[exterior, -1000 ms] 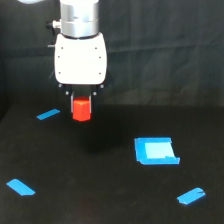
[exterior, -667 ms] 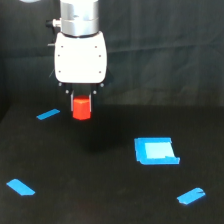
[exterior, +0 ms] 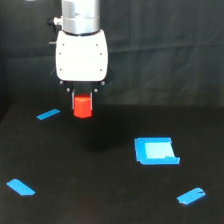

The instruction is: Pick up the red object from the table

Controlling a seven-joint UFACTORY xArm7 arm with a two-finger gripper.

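- The red object [exterior: 82, 106] sits pinched between my jaws, tucked right under the white gripper [exterior: 83, 102].
- I think it hangs above the worktop [exterior: 100, 200], so picking up looks done.

Table [exterior: 110, 200]: block [exterior: 82, 106] held in hand [exterior: 83, 102], above table, toward the exterior view's left. Tape strip [exterior: 48, 114] just left of block. Square patch [exterior: 156, 151] lower right. Further strips: near-left [exterior: 20, 187], near-right [exterior: 191, 196].
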